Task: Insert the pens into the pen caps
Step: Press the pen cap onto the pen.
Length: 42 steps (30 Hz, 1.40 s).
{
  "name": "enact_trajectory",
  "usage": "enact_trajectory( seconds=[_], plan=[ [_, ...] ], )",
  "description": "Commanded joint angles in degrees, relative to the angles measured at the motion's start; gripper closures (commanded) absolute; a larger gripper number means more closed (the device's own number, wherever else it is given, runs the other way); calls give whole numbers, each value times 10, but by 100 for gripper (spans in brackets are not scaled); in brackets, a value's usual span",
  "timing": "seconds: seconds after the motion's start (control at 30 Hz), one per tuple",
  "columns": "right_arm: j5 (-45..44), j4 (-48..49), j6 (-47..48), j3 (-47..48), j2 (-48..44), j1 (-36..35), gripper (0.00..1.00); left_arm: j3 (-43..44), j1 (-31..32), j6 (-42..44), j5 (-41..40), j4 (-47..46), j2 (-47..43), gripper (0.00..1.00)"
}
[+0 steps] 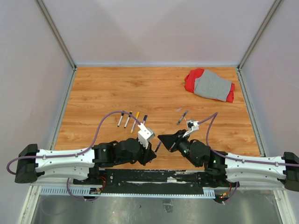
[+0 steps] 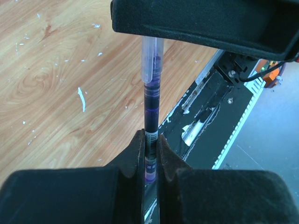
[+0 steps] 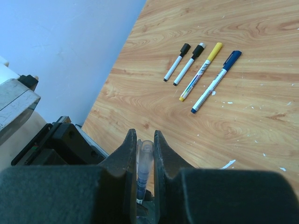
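My left gripper (image 2: 150,140) is shut on a dark purple pen (image 2: 151,107) by its rear end. The pen's front end sits inside a clear cap (image 2: 152,60), which shows in the right wrist view (image 3: 145,156). My right gripper (image 3: 144,140) is shut on that cap. In the top view the left gripper (image 1: 153,151) and right gripper (image 1: 161,139) meet tip to tip near the table's front edge, with the pen (image 1: 158,146) between them. Several capped pens (image 3: 201,72) lie in a row on the wood, also in the top view (image 1: 131,121). One more pen (image 1: 182,117) lies alone.
A red and grey cloth (image 1: 209,85) lies at the back right. A small white scrap (image 3: 228,164) lies on the wood near the grippers, also in the left wrist view (image 2: 82,99). The black base rail (image 2: 219,112) runs along the table's near edge.
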<state>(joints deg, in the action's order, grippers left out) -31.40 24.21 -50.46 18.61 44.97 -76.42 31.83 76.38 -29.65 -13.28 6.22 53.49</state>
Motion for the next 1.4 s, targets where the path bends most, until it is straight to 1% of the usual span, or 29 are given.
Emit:
enact_trajectory(
  seconds=[0.0,0.13,0.27,0.3,0.5,0.63,0.77,0.83,0.9,1.0,1.07,1.17,1.27,1.3,1.37],
  plan=[
    [81,-213,48,-5,30,-76,100,80,-13,6,-86,-286,-19,99],
    [77,-194,43,-11,31,-78,99,81,-13,8,-86,-284,-13,100],
    [63,-198,41,-4,4,-78,99,69,-13,2,-88,-286,-9,99],
    [44,-198,39,-4,-3,-78,99,67,-13,1,-87,-284,-7,100],
    [8,-195,33,3,-35,-76,99,27,-13,-15,-84,-293,-8,99],
    [40,-185,-2,3,-45,-60,99,2,-13,-23,-88,-306,-12,100],
    [91,-136,-42,-17,-34,-53,100,6,-13,-16,-93,-308,-9,100],
    [103,-126,-42,-17,-19,-53,100,14,-13,-10,-94,-307,-4,100],
    [104,-148,-29,-3,-5,-53,100,20,-13,-5,-94,-307,1,100],
    [85,-180,1,19,-6,-53,99,22,-13,-2,-94,-304,6,100],
    [67,-198,28,34,-15,-53,92,19,-13,-7,-95,-299,7,99],
    [8,-232,75,65,-35,-53,81,4,-13,-19,-97,-297,6,99],
    [-39,-248,126,99,-55,-53,62,-12,-13,-31,-96,-284,9,100],
    [-54,-248,142,107,-60,-53,59,-20,-13,-34,-95,-280,11,99],
    [-77,-248,171,122,-71,-53,54,-34,-13,-43,-93,-272,14,99]
  ],
)
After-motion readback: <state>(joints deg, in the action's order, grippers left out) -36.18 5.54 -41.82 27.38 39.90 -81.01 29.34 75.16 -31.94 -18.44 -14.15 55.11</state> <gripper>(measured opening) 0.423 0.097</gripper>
